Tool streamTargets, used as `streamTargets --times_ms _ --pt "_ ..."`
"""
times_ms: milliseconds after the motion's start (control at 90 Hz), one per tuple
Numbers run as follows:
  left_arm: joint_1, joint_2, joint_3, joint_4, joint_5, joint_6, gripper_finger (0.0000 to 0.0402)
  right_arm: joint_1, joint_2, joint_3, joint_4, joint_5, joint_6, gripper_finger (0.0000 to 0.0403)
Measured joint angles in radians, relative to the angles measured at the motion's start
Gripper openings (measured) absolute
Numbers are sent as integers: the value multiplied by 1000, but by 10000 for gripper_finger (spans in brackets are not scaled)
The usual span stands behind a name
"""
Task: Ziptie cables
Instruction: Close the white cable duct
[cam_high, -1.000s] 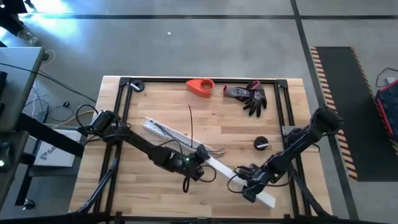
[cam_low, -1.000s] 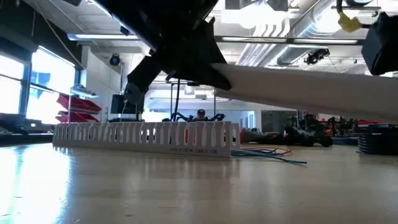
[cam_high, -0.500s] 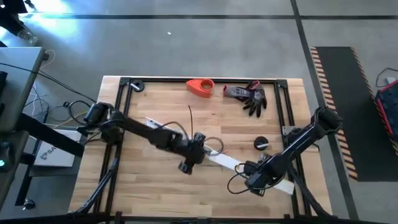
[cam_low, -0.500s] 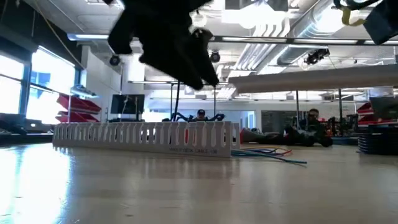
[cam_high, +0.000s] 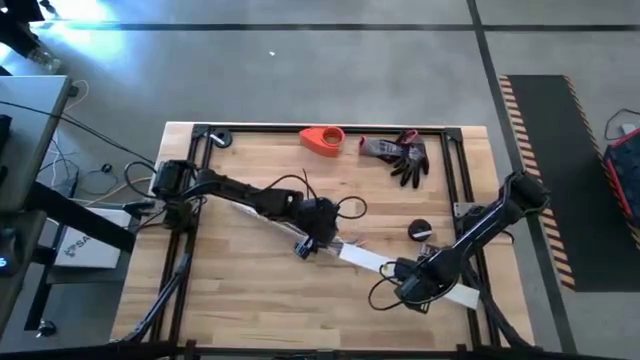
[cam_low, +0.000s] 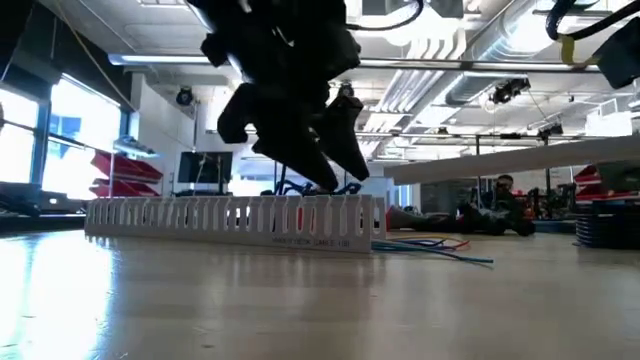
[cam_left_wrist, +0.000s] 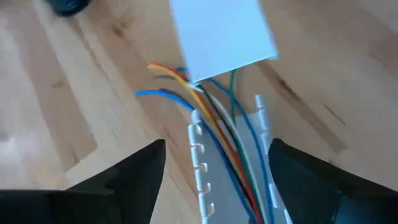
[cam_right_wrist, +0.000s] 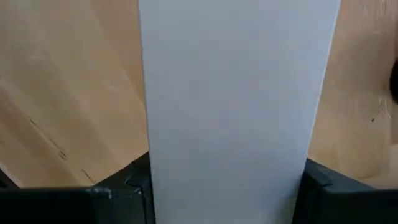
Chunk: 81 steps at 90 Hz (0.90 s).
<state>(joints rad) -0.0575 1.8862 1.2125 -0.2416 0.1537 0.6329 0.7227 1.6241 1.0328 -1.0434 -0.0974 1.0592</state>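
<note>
The cables (cam_left_wrist: 221, 124), thin blue, yellow, red, green and white wires, lie in the white slotted channel (cam_low: 235, 218) and spill from its end onto the table (cam_low: 440, 245). My left gripper (cam_left_wrist: 214, 149) hovers open over that end, one finger on each side of the channel, and I see no touch. In the high view the left arm (cam_high: 315, 237) covers most of the channel. My right gripper (cam_high: 415, 280) is shut on the flat white strip (cam_high: 455, 293) near the table's right front. My right gripper pinches the flat white strip across its width, a finger (cam_right_wrist: 140, 183) on each long edge (cam_right_wrist: 163, 149), about midway along its length. The fingers lie across the strip. The strip (cam_low: 510, 165) is lifted clear of the table, nearly level.
A red ring-shaped object (cam_high: 322, 140) and a black glove (cam_high: 405, 155) lie at the far edge. A black round object (cam_high: 420, 232) sits right of centre. A thin black strip (cam_high: 306, 185) lies beyond the channel. Black frame rails (cam_high: 195, 200) border the table.
My left gripper has gone from beside the strip's left end toward the table's far edge and now hangs over the channel's end. The right gripper has shifted toward the right edge with the strip, which has swung about and levelled out, moving off the left gripper.
</note>
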Motion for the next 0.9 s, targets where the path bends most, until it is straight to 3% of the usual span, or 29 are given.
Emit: streamTargets --times_ms 222,378,611,900 --pt "0 11 0 24 49 23 267 5 0 -2 1 33 21 196" --pt "-4 55 1 52 45 -1 267 3 0 -4 34 128 15 196" --pt "-19 71 2 70 -57 -77 267 -22 27 -4 62 140 13 196" --pt "-44 82 -1 3 -43 -113 266 -31 57 -3 60 99 14 196"
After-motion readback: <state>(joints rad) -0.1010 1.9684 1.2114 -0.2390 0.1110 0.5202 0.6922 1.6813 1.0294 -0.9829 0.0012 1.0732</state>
